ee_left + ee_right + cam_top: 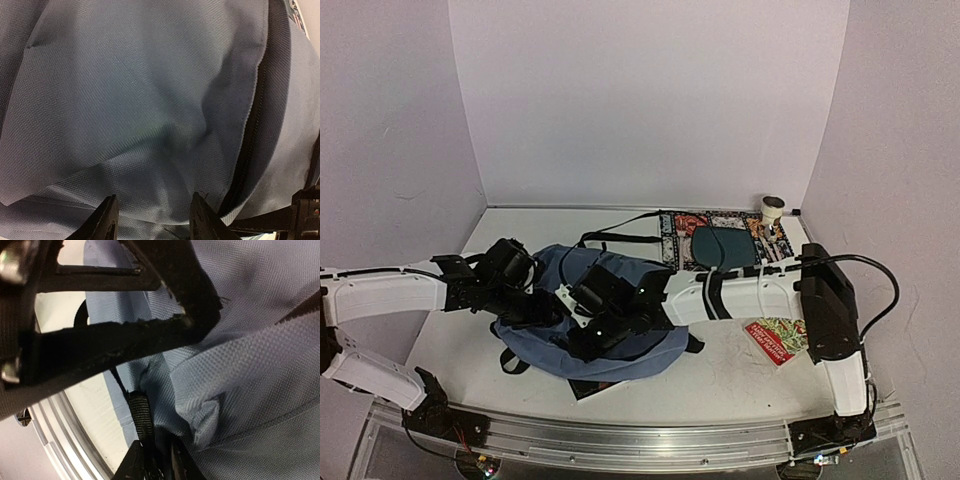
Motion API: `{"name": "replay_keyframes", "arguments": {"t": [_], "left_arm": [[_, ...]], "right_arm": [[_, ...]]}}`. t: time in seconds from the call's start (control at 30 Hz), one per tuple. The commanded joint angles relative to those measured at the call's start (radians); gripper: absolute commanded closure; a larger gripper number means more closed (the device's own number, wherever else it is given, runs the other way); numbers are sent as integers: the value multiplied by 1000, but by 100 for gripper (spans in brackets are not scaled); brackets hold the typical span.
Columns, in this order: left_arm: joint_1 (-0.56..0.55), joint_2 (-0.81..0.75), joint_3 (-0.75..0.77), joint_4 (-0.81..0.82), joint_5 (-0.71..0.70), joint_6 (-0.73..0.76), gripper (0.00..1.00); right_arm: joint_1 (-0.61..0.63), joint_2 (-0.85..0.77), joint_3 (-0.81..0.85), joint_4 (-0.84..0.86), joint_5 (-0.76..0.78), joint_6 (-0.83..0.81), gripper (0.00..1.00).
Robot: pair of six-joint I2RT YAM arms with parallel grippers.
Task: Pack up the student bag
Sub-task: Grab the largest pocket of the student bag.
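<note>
The student bag (548, 352) lies slumped in the middle of the table, slate-blue with black straps. Both grippers are down on its top. My left gripper (542, 305) stands open, its fingertips (106, 220) spread over a bulge of blue fabric (140, 110) beside the black zipper (252, 125). My right gripper (582, 312) sits just right of it. In the right wrist view, that gripper (156, 456) is shut on a black webbing strap (141, 415) and a fold of the bag's fabric (200, 410).
A dark flat item (585, 388) pokes out under the bag's near edge. At the back right a dark teal pouch (725, 245) rests on a patterned cloth (675, 238), near a white cup (772, 208). A red patterned packet (775, 338) lies by the right arm.
</note>
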Motion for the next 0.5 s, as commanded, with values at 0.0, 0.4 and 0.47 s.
{"name": "replay_keyframes", "arguments": {"t": [0.0, 0.4, 0.47], "left_arm": [[-4, 13, 17, 21, 49, 27, 51], [10, 88, -39, 26, -114, -6, 63], [14, 116, -46, 30, -128, -10, 66]], "right_arm": [[3, 9, 42, -24, 30, -15, 94], [-1, -214, -132, 4, 152, 16, 100], [-2, -246, -178, 31, 159, 31, 100]]}}
